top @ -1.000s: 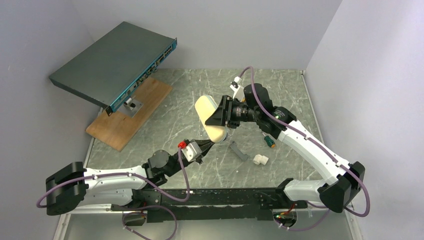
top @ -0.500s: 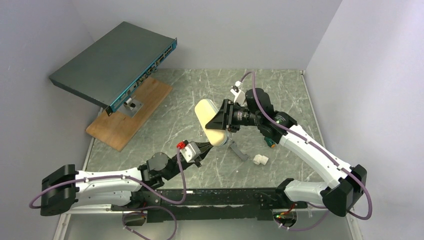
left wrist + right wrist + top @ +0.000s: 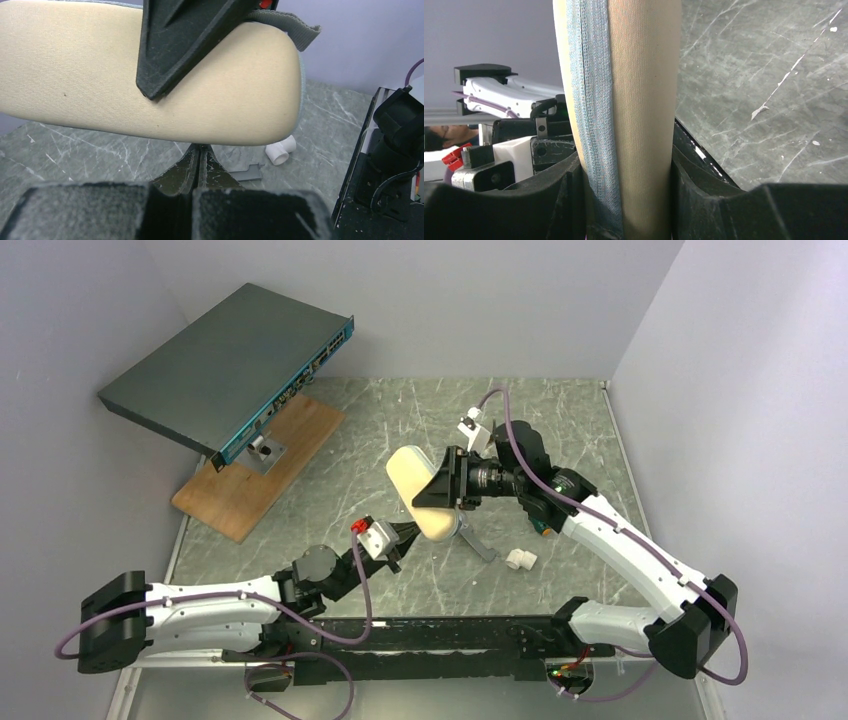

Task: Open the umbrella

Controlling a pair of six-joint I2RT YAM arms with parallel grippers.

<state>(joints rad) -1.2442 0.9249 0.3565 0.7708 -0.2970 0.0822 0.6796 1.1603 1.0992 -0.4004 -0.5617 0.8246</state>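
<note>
Right pincer (image 3: 432,490) is clamped on the case (image 3: 408,465), a beige oblong clamshell. One black finger sits on each broad side, and the case is held up off the table (image 3: 380,420). Its lower end points down toward the left pincer (image 3: 405,533).

We see the left pincer closed, fingers pressed flat together, tips right at the case's lower edge, just below the right pincer's near finger. Whether anything thin is caught between those tips we cannot tell.

A gray-blue seam band (image 3: 594,100) runs along the case's narrow edge, passing straight between the right pincer's fingers. It looks shut along what we can see. A gray webbing tab (image 3: 295,30) sticks out at the case end, past the right pincer's finger.

Umbrella: none of the views shows it, so we cannot tell where it is. Only the case's outside is visible.

Around the left pincer, a flat gray piece (image 3: 247,172) lies on the table just beyond the tips, under the case. A white pipe fitting (image 3: 280,150) lies a little farther on, to its right.

Well apart, far left of both pincers, a dark network switch (image 3: 225,365) leans tilted on a wooden board (image 3: 255,475).

In the way: from the left wrist, the right pincer's finger crosses the case's side. From the right wrist, the case fills the gap between the fingers and hides only part of the left arm behind it.
</note>
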